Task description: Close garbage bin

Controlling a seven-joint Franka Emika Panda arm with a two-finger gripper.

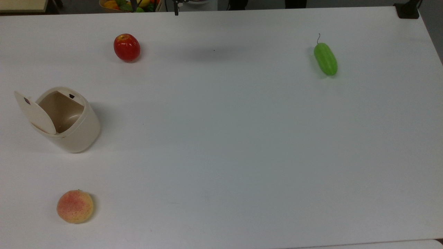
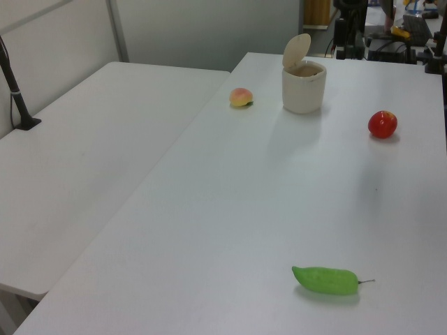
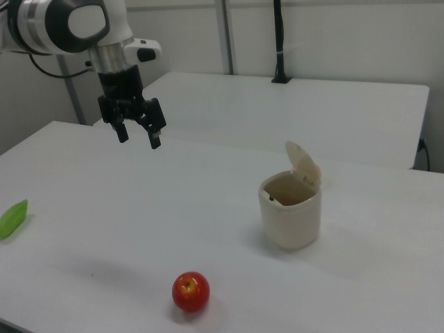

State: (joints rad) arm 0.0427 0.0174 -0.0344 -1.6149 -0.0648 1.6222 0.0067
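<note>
Garbage bin: the cream garbage bin stands upright near the top view's left edge of the white table, between the apple and the peach.
Lid: the lid is hinged open and stands tilted up on the side toward the top view's left; the inside looks bare. A small black button sits at the rim opposite the hinge.
Gripper: the black gripper hangs in the air well above the table at the right view's upper left, well apart from the bin, fingers apart and pointing down with nothing between them.
Apple: the red apple lies near the top view's far edge.
Peach: the peach lies near the top view's lower left corner.
Cucumber: the green cucumber lies far off toward the top view's right.
Open room: the table's whole middle is bare between bin and cucumber.
Writing: none readable; a small dark mark on the lid cannot be made out.
</note>
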